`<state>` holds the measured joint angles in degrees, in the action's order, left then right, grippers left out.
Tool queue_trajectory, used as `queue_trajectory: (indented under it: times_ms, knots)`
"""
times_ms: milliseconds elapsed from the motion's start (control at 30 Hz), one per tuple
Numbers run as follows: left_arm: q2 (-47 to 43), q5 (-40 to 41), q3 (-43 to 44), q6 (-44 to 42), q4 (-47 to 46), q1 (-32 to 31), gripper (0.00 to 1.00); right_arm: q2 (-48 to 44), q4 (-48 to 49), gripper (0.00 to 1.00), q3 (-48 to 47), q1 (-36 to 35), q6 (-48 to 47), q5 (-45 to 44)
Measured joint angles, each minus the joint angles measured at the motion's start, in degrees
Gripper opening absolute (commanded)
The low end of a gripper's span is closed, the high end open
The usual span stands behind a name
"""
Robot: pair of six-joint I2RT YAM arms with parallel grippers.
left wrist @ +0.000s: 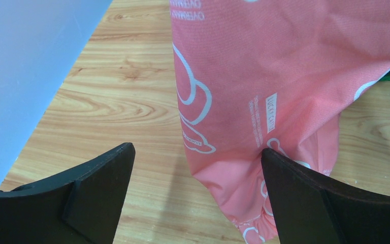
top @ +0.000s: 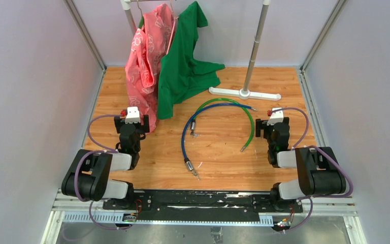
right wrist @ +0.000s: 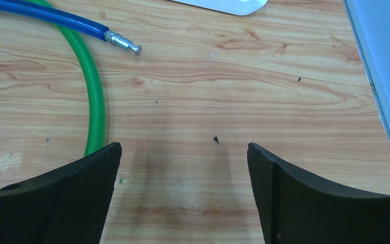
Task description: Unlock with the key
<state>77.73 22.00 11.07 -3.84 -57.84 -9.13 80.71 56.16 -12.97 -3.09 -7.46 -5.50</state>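
Lying arched between the arms, a blue plastic-coated cable lock (top: 184,136) is seen, a small metal key (top: 196,174) seemingly fitted at its near end, angled toward the bases. The left gripper (top: 131,121) and right gripper (top: 273,122) are spread wide, empty; the right is judged nearer.

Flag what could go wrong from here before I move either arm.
1. The pink fabric hangs right in front of the open left end effector, close against one finger; advancing could snag it.
2. The blue cable lies across the green cable; pulling one may drag the other.
3. The key seems small, so a grasp may miss.
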Motion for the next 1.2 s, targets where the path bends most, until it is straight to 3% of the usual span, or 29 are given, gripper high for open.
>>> queue_trajectory:
  times_ms: [1200]
  knots:
    - [0.00, 0.00, 0.00, 0.22, 0.02, 0.00, 1.00, 0.00, 0.02, 0.99, -0.02, 0.00, 0.17, -0.09]
